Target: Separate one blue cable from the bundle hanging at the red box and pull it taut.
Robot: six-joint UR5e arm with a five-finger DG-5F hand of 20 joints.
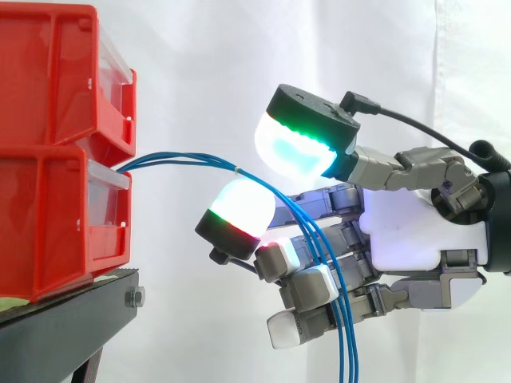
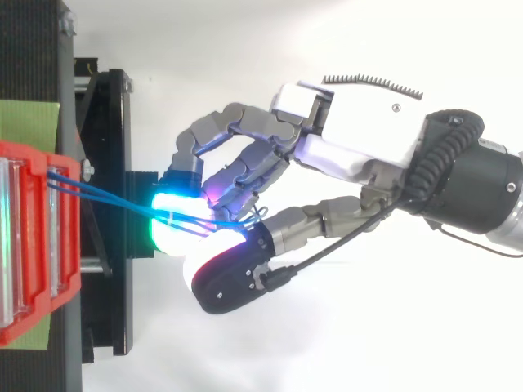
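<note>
Blue cables (image 1: 349,351), lower ends off-view.

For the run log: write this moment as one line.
hand at blue cables | cables slack, drooping from red bins | none pulled taut | grip: unclear

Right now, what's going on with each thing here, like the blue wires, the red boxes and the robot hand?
blue cables, slack and tied in one bunch, curving out from the boxes and hanging down across the hand.
red boxes, stacked one on the other on the black stand.
hand, reached in at the cables; I cannot tell whether it grips any.
</note>
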